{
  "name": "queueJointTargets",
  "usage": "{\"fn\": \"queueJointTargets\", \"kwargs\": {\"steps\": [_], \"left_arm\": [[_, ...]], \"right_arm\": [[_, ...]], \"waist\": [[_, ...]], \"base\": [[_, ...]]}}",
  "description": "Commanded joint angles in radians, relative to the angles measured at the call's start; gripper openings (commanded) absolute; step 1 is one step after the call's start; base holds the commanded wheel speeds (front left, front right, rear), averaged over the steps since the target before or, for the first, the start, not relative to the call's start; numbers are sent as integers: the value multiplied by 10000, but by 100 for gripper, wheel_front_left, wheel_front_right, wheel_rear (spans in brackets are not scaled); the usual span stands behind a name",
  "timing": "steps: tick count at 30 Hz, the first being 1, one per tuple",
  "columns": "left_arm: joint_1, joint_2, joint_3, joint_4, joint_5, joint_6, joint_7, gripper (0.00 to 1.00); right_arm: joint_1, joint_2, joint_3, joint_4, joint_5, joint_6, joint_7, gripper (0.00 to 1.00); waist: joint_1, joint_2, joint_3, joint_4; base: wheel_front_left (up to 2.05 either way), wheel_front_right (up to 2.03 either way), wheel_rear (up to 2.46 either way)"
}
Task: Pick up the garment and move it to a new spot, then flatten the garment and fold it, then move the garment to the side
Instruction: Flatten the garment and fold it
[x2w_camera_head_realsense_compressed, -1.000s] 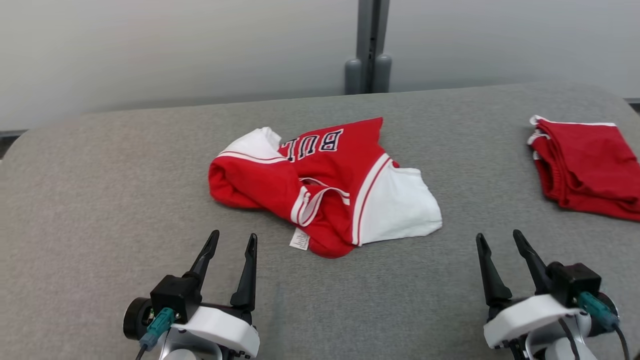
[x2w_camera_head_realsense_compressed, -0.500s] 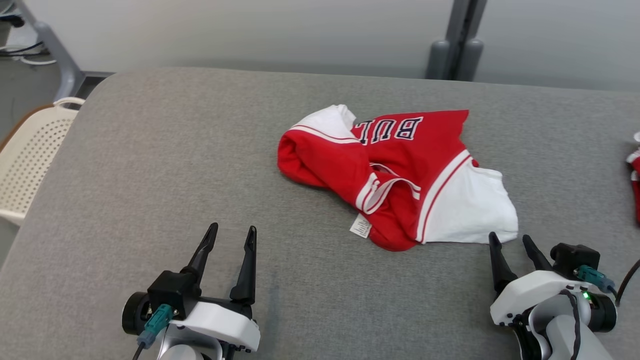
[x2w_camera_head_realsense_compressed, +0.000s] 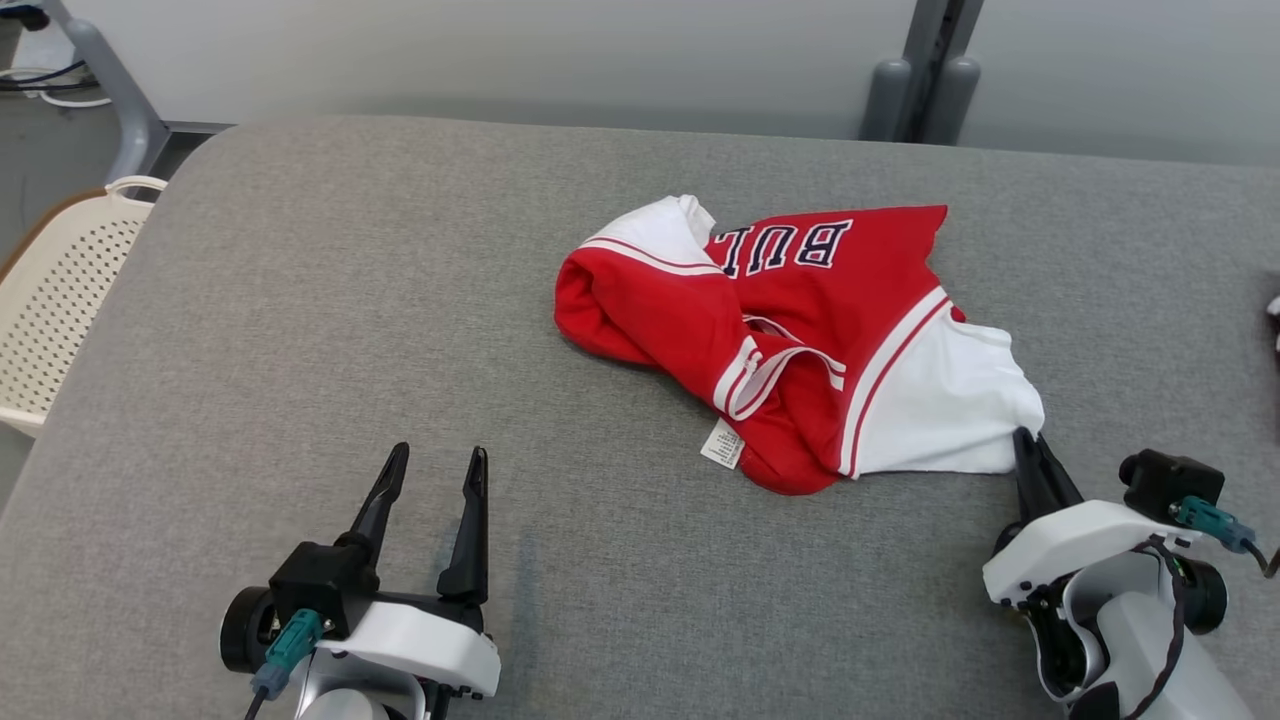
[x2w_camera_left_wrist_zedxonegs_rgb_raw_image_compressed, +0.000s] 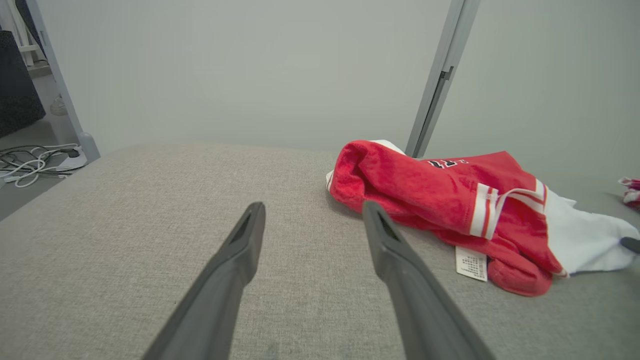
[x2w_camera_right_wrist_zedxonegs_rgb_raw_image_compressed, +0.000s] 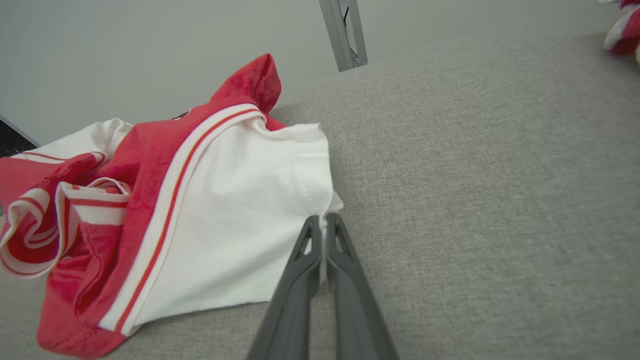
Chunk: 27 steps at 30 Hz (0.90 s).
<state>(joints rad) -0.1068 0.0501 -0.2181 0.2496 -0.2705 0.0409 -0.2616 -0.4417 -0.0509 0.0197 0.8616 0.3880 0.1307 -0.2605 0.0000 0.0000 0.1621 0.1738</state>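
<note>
Left gripper (x2w_camera_head_realsense_compressed: 440, 455): nearest, at 7 o'clock in the head view; jaws spread wide with nothing between them, over bare table (x2w_camera_head_realsense_compressed: 350, 300); the left wrist view looked between its fingers (x2w_camera_left_wrist_zedxonegs_rgb_raw_image_compressed: 235, 260) at the cloth lying off toward 2 o'clock
Right gripper (x2w_camera_head_realsense_compressed: 1030, 440): near, at 4 o'clock; fingers pressed together, with their tips at the nearest right corner of the white panel (x2w_camera_head_realsense_compressed: 940, 410); in the right wrist view the tips (x2w_camera_right_wrist_zedxonegs_rgb_raw_image_compressed: 324, 220) met on the hem there, so it looked to have the corner pinched
Garment (x2w_camera_head_realsense_compressed: 800, 330): a red and white jersey, rumpled in a heap on the table, a little toward 1 o'clock from the middle; dark lettering faced up at its far edge, and a care label (x2w_camera_head_realsense_compressed: 722, 443) poked out at its 7 o'clock edge
Handling: soft, light and limp by the look of it, so it would sag and drag from one pinched corner and not lift as a sheet; no risk of breakage, though a thin hem could slip from a shallow pinch
Where to hold: the hemmed corners and the striped trim looked the firmest; a second hold for the free gripper seemed best on the red fold at the 9 o'clock side
Basket (x2w_camera_head_realsense_compressed: 60, 290): pale and perforated, beyond the table edge at 9 o'clock
Second red garment (x2w_camera_right_wrist_zedxonegs_rgb_raw_image_compressed: 622, 30): far off, at 1 o'clock in the right wrist view
Post (x2w_camera_head_realsense_compressed: 925, 70): grey, farthest, at 1 o'clock behind the table
</note>
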Motion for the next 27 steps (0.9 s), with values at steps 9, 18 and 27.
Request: {"fn": "queueJointTargets", "kwargs": {"steps": [9, 18, 27], "left_arm": [[67, 56, 194, 30, 155, -44, -47, 100], [150, 38, 135, 63, 54, -44, -47, 100], [2, 30, -30, 118, -47, -23, -47, 100]], "right_arm": [[-56, -544, -98, -1604, 1017, 3, -62, 0], [-592, -1925, -352, -3111, 2626, 3, 41, 0], [-2241, -2568, -238, -4367, 3279, 5, 859, 0]], "waist": [[0, 0, -131, -562], [0, 0, -390, -1082], [0, 0, -397, -1150]], "base": [[0, 0, 0], [0, 0, 0], [0, 0, 0]]}}
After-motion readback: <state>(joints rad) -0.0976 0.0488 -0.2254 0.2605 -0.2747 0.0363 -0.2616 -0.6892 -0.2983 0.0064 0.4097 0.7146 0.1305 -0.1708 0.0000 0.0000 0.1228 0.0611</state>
